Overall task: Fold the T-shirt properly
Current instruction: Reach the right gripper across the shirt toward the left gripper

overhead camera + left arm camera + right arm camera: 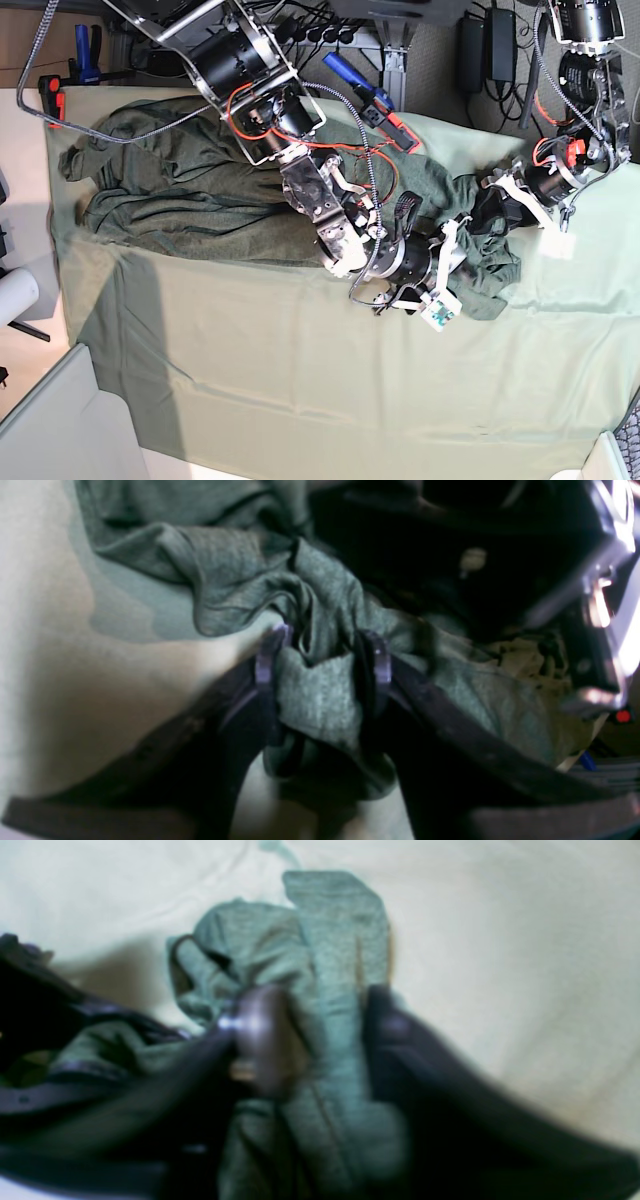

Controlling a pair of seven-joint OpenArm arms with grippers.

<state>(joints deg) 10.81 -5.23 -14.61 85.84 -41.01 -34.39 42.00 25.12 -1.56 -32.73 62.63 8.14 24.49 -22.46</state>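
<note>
The T-shirt (180,200) is dark olive and lies wrinkled across the far half of the mint-green table cloth (300,380), bunched up at its right end (490,280). In the left wrist view my left gripper (324,652) has a thick fold of the T-shirt (320,700) filling the gap between its fingers (272,652). In the right wrist view, which is blurred, my right gripper (325,1035) holds a strip of the T-shirt (335,965) between its two dark fingers (387,1035). In the base view both grippers meet at the bunched right end, largely hidden by arms and cloth.
The right-wrist arm (320,200) stretches over the shirt from the top centre. A red-handled tool (50,100) lies at the cloth's far left corner and a blue and red tool (370,100) at the far edge. A white roll (15,295) sits off the left edge.
</note>
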